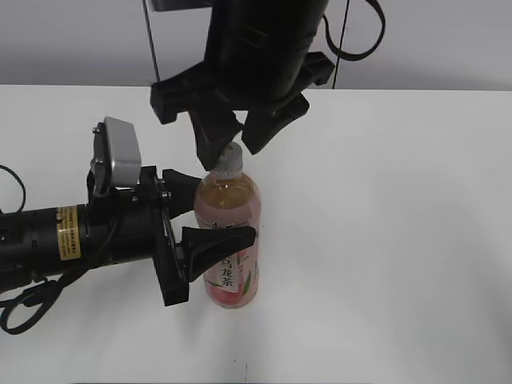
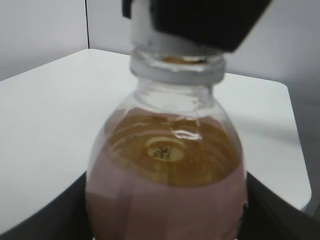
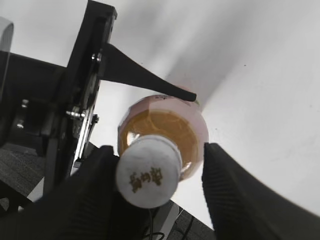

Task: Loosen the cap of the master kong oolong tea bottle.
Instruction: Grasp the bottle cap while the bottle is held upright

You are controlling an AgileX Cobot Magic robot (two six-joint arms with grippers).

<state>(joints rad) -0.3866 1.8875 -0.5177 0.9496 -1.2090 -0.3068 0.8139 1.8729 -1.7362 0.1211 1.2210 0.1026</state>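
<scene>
Upright on the table [image 1: 400, 240], the bottle [image 1: 230, 240] is clamped by the left gripper [image 1: 214, 210]. Above, the right gripper [image 3: 155, 185] straddles the cap [image 3: 149, 171], jaws wide, one finger [image 3: 95, 195] touching it.

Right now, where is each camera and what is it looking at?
Exterior: in front, looking down at the table, bottle and both arms.
Left wrist: beside the bottle, looking sideways at its neck; left gripper fingers show at the corners.
Right wrist: above, looking down on the cap between right gripper fingers.
All share the bottle.
</scene>
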